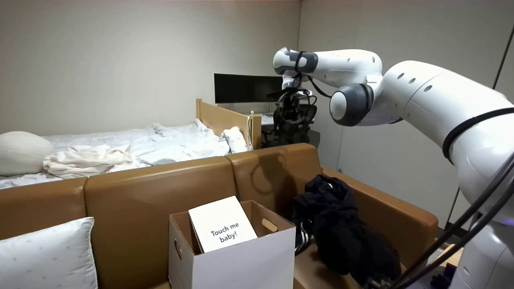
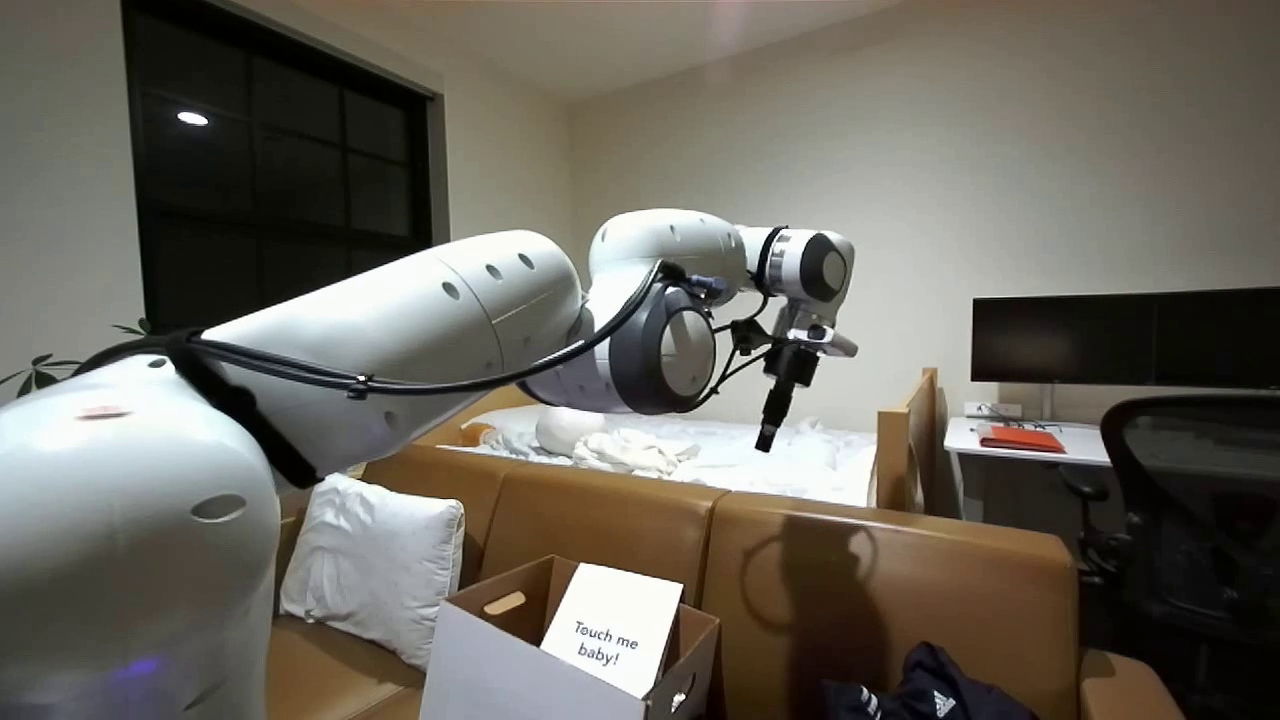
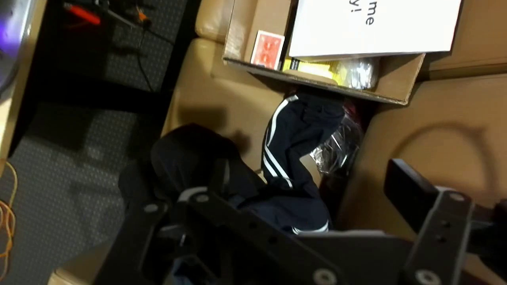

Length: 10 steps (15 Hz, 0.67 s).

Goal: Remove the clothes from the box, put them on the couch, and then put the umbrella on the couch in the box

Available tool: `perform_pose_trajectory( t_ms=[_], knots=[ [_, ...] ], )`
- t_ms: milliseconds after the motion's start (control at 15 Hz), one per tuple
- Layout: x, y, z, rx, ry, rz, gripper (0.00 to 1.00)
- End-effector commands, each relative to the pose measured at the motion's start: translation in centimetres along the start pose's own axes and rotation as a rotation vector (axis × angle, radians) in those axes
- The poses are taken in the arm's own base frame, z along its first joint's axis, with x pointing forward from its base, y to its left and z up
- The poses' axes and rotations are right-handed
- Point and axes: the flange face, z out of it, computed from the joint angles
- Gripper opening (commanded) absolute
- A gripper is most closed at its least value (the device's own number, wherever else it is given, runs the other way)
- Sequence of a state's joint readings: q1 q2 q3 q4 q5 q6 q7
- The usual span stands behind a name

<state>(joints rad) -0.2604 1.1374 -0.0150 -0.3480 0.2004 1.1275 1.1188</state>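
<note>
Nearest in the wrist view are the jaws, spread wide and pointing down; the clothes (image 3: 293, 208) lie well below and apart from them, showing through the gap, with part of the heap hidden behind the jaws. In both exterior views the jaws hang high over the right part of the couch (image 1: 160, 186). The clothes make a slack, bulky heap of black and very dark navy cloth, loosely folded over itself, with white stripes along one length and a small white logo (image 2: 942, 704) on a fold. They lie on the right end of the seat (image 3: 233, 91), just to the right of the box (image 1: 245, 267), the far part heaped in the corner by the right armrest (image 1: 385, 205), the near part spreading out to the seat's front edge. Crinkled clear plastic (image 3: 336, 148) sits beside the striped cloth. The box is white outside and brown inside, with handholds cut in its walls; a white sheet (image 1: 223, 218) reading "Touch me baby!" leans in it, near a red-and-white pack (image 3: 267, 49). To the left, a white pillow (image 1: 48, 257) rests on the couch. Behind the couch stands a bed (image 1: 225, 117) with rumpled white bedding (image 1: 180, 140), and to its right, dark monitors (image 2: 1120, 340).
</note>
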Motion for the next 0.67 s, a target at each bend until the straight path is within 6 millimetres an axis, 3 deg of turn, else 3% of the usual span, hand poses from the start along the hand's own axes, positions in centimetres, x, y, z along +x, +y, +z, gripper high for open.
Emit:
perform_pose_trajectory(
  t_ms=[0, 600],
  knots=[
    [2.1, 1.4, -2.0, 0.024, 0.065, -0.186, 1.0],
    [13.2, 6.6, -4.5, 0.234, 0.132, -0.598, 1.0]
  ],
)
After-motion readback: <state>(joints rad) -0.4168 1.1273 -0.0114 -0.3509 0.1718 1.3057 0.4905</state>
